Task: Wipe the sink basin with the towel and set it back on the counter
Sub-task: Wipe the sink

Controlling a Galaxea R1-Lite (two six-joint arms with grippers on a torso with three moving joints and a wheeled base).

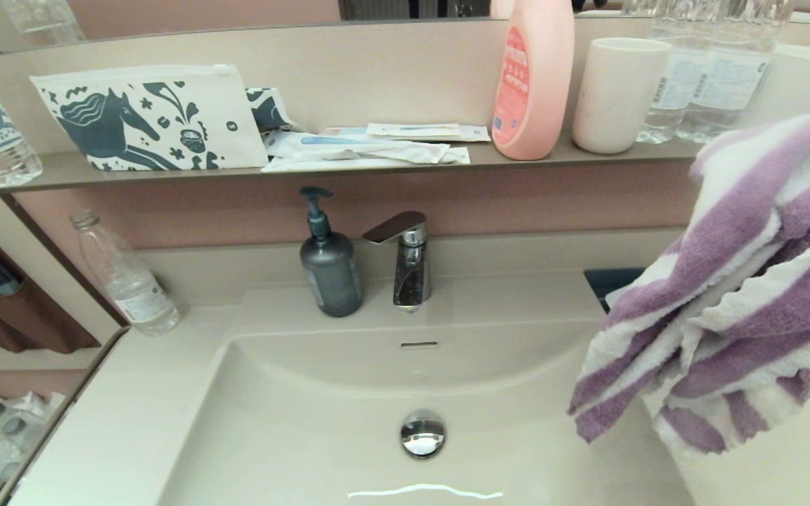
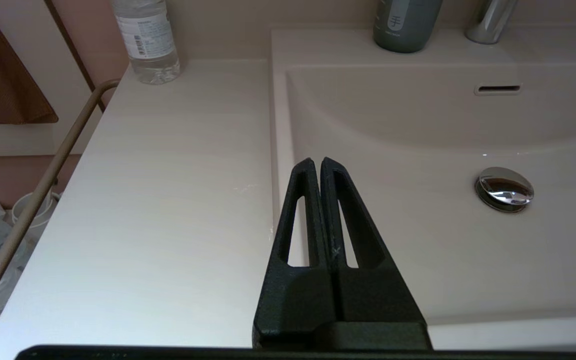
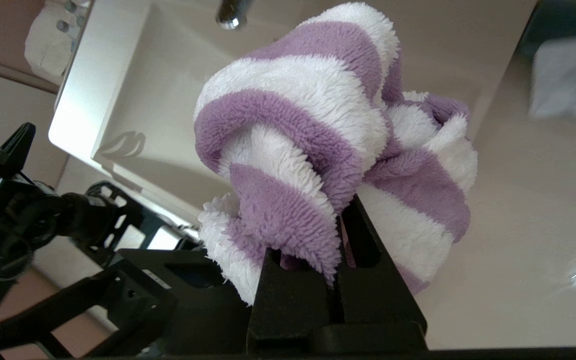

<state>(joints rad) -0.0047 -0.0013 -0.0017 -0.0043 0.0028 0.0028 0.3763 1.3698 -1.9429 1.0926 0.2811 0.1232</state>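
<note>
Purple-striped towel (image 3: 318, 125) is gripped by the right hand (image 3: 335, 225) above the counter (image 1: 763, 450). It should be lowered flat into the sink basin (image 1: 292, 436). Left hand (image 2: 316, 167) is closed, empty.

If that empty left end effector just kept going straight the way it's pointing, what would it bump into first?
Probably the sink basin. The shut left end effector hovers over the basin's edge beside the counter, pointing forward and down. Depth is unclear, but the basin's sloping inner wall looks likeliest, well before the soap bottle.

I see the fluffy purple-and-white striped towel (image 1: 728, 295) bunched, hanging above the cream-beige counter (image 1: 131, 414). The wide cream rectangular sink basin (image 1: 292, 422) sits bare, chrome plug shut.
</note>
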